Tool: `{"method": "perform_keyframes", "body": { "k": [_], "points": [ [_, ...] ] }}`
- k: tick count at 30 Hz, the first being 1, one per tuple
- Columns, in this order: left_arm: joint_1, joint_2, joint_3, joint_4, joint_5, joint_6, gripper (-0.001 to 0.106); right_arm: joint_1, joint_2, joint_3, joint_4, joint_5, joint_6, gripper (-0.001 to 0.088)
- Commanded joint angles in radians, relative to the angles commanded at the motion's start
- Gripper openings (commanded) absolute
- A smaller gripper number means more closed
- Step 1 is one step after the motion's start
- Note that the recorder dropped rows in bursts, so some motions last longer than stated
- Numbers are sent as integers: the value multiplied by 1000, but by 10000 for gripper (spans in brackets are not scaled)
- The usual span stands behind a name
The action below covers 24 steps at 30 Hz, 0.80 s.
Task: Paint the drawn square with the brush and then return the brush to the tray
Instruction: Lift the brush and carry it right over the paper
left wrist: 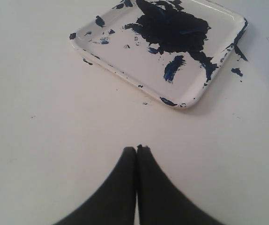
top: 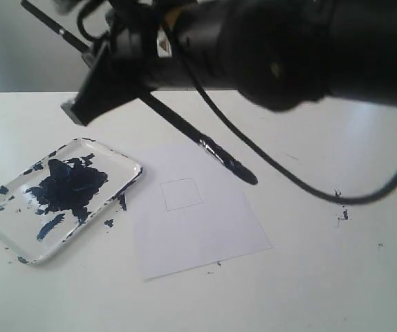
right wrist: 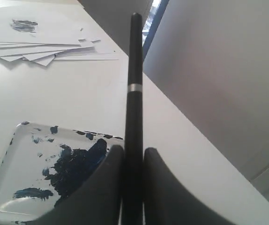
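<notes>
The right gripper [right wrist: 133,151] is clamping the brush [top: 212,149] by its black handle. The brush is slanting from the upper left of the exterior view toward centre, with its wet tip over the paper [top: 205,232], just upper right of the drawn square [top: 182,194] (interior white). The tray [top: 131,164] is sitting at lower left, beside the paper. The left gripper [left wrist: 137,150] is hanging with its fingers pressed together, holding nothing.

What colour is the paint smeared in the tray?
Dark blue paint, nearly black, on the white tray; the left wrist view shows it best.
</notes>
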Motion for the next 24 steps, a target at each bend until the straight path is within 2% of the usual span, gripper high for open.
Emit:
{"method": "perform_keyframes", "body": {
  "k": [3, 6, 10, 16, 20, 24],
  "points": [
    [0, 0, 0, 0, 0, 0, 49, -35, -7, 125, 111, -233, -15, 0],
    [0, 0, 0, 0, 0, 0, 49, -61, 2, 239, 223, -413, -113, 0],
    [0, 0, 0, 0, 0, 0, 49, -68, 36, 326, 302, -665, -157, 0],
    [0, 0, 0, 0, 0, 0, 49, -68, 174, 339, 353, -835, -129, 0],
    [0, 0, 0, 0, 0, 0, 49, -68, 263, 339, 372, -1028, -35, 0],
    [0, 0, 0, 0, 0, 0, 49, -70, 336, 289, 394, -1022, -30, 0]
  ]
}}
